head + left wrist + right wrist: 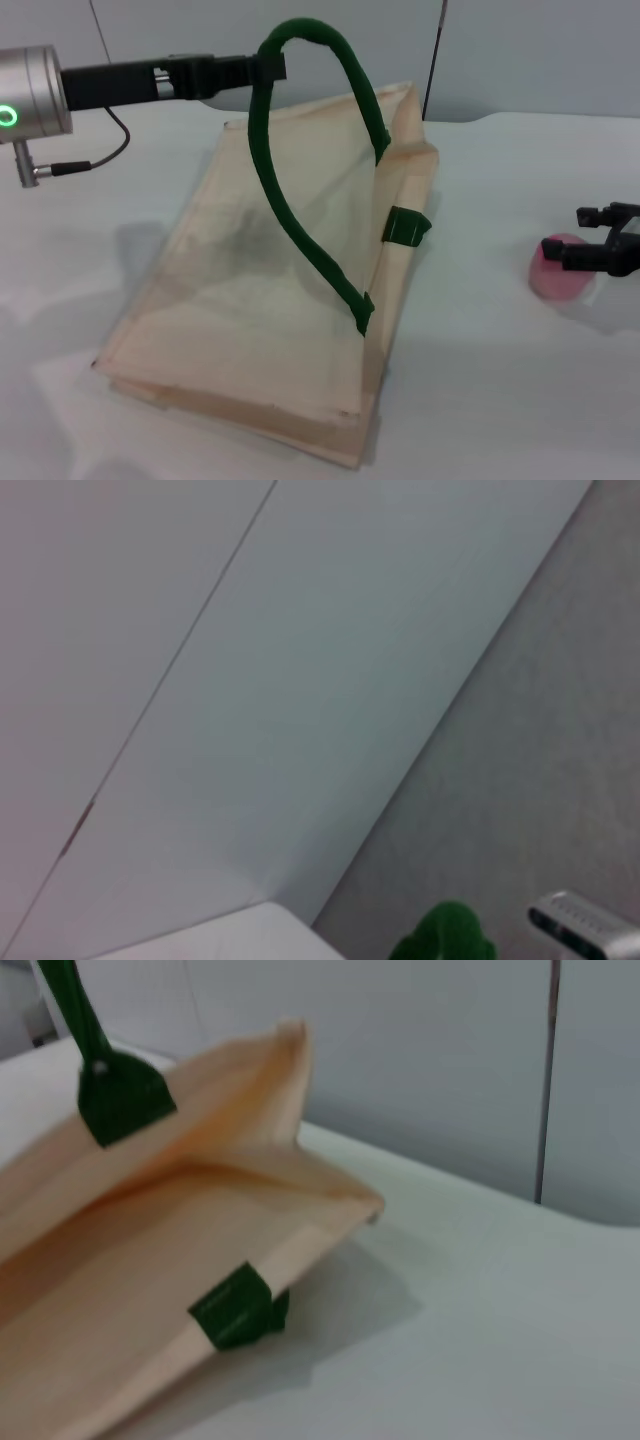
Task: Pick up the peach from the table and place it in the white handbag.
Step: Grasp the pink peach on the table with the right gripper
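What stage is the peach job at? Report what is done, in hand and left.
Done: the left pincer holds the dark-green looped handle up, so the mouth of the cream cloth handbag gapes open. In hand: the right pincer is reaching, still open, for the small pink peach, which sits on the white table. Left: lifting the peach and dropping it into the bag.

**Q:** What occupies the right wrist view?

**A:** The white handbag [150, 1290], cream cloth, lying on the white table [480, 1340] with its mouth gaping open.

**Q:** Which bag details are visible?

**A:** One dark-green handle [75, 1020] rises from a green patch on the raised upper panel. A second green handle tab [238, 1307] sits on the lower panel's edge, touching the table. The bag's corner casts a shadow on the tabletop. A grey wall [400, 1050] stands behind.
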Robot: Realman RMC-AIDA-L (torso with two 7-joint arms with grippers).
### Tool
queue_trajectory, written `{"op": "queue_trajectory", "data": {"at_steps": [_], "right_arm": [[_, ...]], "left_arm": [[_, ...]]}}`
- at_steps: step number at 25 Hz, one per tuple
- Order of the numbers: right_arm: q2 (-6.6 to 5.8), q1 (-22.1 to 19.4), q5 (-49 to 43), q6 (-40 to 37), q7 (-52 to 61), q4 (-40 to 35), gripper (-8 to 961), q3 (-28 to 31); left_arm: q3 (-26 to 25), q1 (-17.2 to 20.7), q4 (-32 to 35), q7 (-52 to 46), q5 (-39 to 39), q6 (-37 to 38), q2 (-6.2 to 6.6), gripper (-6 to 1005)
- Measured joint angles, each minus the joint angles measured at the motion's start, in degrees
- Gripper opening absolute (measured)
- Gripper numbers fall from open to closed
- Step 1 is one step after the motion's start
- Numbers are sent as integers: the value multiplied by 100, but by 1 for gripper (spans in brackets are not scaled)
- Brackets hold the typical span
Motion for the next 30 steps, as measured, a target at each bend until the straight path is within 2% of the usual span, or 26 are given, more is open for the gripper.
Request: {"op": "queue_trajectory", "data": {"at_steps": [8,16,30], "right_arm": [[133,240,-910,-142,415,-6,824,1],[269,212,-1062,-120,500,-287,819,-1],[280,193,-1147,-90,530,-347,526,-1]], "left_arm": [[0,31,-3,3,-147,141,8,114],[0,46,-3,5,-163,147,20,113],[0,50,-3,-11,-171,149,31,113]]}}
